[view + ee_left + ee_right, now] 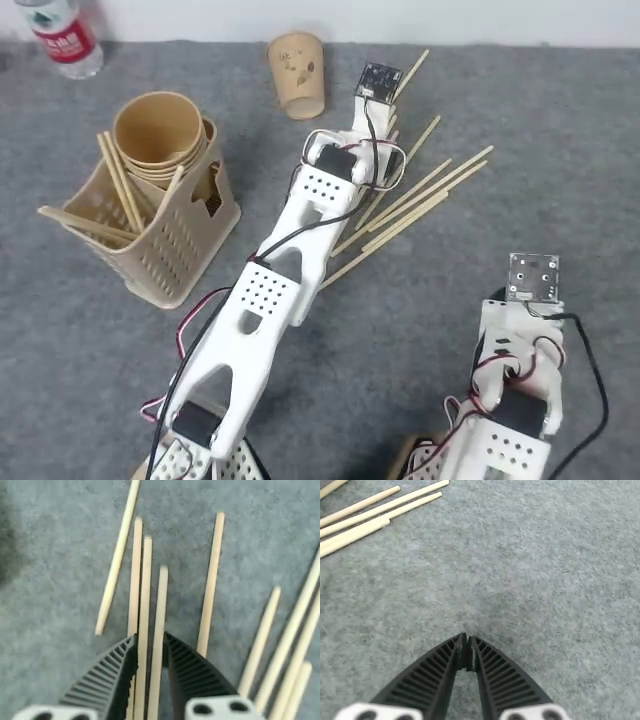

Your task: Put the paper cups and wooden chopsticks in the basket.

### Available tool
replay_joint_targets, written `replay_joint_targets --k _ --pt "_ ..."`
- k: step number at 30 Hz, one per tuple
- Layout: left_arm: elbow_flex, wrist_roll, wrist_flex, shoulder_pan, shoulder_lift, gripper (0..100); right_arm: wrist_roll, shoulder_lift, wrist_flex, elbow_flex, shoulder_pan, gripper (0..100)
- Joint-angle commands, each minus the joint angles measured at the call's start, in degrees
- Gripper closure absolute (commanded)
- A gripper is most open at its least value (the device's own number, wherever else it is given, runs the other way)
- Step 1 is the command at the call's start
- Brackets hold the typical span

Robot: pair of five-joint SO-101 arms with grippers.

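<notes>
A tan plastic basket (185,245) at the left holds stacked paper cups (160,130) and several wooden chopsticks (118,180). One more paper cup (297,75) lies on its side on the grey carpet at the back. Loose chopsticks (425,195) lie fanned out right of centre. My left arm (300,230) stretches over that pile. In the left wrist view my left gripper (150,647) is shut on two chopsticks (145,590) lying side by side, with others (212,580) flat around them. My right gripper (468,647) is shut with nothing in it, low over bare carpet near the front right.
A water bottle with a red label (62,35) lies at the back left corner. The right arm (520,400) sits at the front right, with chopstick ends (375,515) a little way off. Open carpet (560,150) lies to the right.
</notes>
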Motion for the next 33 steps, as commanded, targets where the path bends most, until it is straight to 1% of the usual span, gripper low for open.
replay_joint_targets --k 1,4,7,9,11,13,16,18,20,22,27,30,33 --pt "-8.66 -3.08 15.91 2.46 -4.92 92 -0.7 -0.75 -0.75 -1.67 -0.22 98.6" --pt "-7.87 -8.44 24.44 3.08 -11.34 92 -0.7 -0.75 -0.75 -1.58 -0.22 98.6" --pt "-8.04 -9.76 31.65 1.58 -18.64 92 -0.7 -0.75 -0.75 -1.49 -0.22 98.6" --pt "-8.31 -9.76 34.11 -0.53 -24.0 92 -0.7 -0.75 -0.75 -1.49 -0.22 98.6" --pt "-8.13 -9.76 33.76 -4.4 -29.1 92 -0.7 -0.75 -0.75 -1.49 -0.22 98.6" --pt "-8.13 -9.76 29.71 -10.29 -32.35 92 -0.7 -0.75 -0.75 -1.49 -0.22 98.6" --pt "-6.99 -9.67 16.35 -18.81 -31.65 92 -0.7 -0.75 -0.75 -1.41 -0.22 98.6" --pt "-4.09 -10.02 7.56 -21.1 -28.57 92 -0.7 -0.75 -0.75 -1.41 -0.31 98.6" --pt "-1.89 -10.11 2.37 -21.36 -25.58 92 -0.7 -0.75 -0.75 -1.41 -0.31 98.6" --pt "-1.1 -10.46 -0.18 -20.13 -22.68 92 -0.7 -0.75 -0.75 -1.41 -0.31 98.6" --pt "-0.84 -16.97 -5.63 -16.62 -17.14 92 -0.7 -0.75 -1.89 -0.7 -0.31 98.3" --pt "-0.75 -18.55 -7.47 -16.7 -15.47 92 -0.7 -0.75 -2.68 -0.18 -0.31 98.3" --pt "-0.48 -18.9 -6.95 -16.88 -13.98 92 -0.7 -0.75 -2.68 -0.09 -0.31 98.3"
